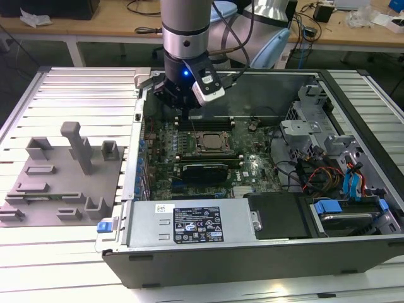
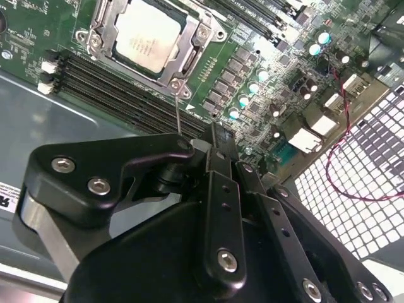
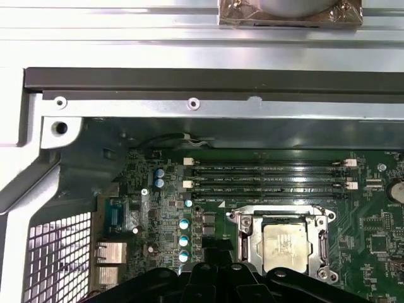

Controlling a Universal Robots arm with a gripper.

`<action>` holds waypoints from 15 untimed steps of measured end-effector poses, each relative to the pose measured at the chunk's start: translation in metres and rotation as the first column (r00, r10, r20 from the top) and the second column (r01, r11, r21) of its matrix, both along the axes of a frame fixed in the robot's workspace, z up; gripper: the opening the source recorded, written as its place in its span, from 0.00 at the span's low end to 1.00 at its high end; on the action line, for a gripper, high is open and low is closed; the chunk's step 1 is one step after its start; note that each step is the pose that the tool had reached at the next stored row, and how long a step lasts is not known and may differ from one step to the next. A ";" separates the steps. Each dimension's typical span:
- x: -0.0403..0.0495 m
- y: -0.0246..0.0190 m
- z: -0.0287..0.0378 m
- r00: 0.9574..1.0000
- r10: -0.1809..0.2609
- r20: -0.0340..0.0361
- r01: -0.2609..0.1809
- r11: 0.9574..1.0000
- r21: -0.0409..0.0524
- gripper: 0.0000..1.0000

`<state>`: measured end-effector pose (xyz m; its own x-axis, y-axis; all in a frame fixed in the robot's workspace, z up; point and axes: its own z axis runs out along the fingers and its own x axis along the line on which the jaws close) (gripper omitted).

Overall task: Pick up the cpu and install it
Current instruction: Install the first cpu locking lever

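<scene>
A: Where is the small, flat, square cpu (image 3: 284,246) with the pale silver metal top?

B: It lies inside the metal-rimmed socket frame (image 3: 245,241) on the green motherboard (image 3: 372,233), in the open dark computer case (image 1: 208,262).

A: And the black gripper (image 2: 218,136)?

B: It hangs over the board beside the socket, not touching the cpu. It is closed.

Cpu (image 3: 284,247) lies in its socket (image 3: 245,243) on the motherboard (image 3: 372,233), beside the memory slots (image 3: 265,170)
</scene>
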<state>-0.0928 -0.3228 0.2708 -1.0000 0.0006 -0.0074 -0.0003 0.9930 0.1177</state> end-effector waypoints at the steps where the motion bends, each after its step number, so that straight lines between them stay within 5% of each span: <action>1: -0.0001 -0.0001 0.0000 1.000 0.000 0.000 0.000 1.000 0.000 0.11; 3: -0.0002 -0.0001 -0.0007 1.000 0.000 0.000 0.000 1.000 0.012 0.11; 7: -0.0012 0.0000 -0.0026 1.000 0.002 0.000 -0.002 0.998 0.057 0.11; 15: -0.0042 0.0000 -0.0047 1.000 0.003 0.002 -0.004 0.995 0.096 0.11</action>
